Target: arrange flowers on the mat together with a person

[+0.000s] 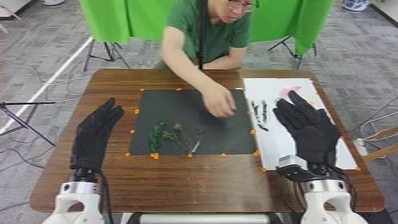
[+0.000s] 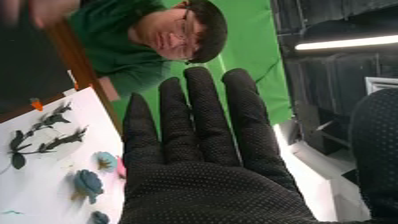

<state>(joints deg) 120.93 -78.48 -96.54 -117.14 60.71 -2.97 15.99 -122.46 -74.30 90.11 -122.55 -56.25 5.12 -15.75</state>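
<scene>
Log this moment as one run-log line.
person's hand over dark mat | green stems lying on mat | blue flower on white sheet | left hand open, left of mat | right hand open, above sheet

The head view looks forward and down from above the tabletop's [image 1: 71, 185] near side, taking in its full width. The right wrist view, far closer, faces past the glove toward the person [image 1: 209, 42] at the far side; both share the white sheet [image 1: 280, 130].
</scene>
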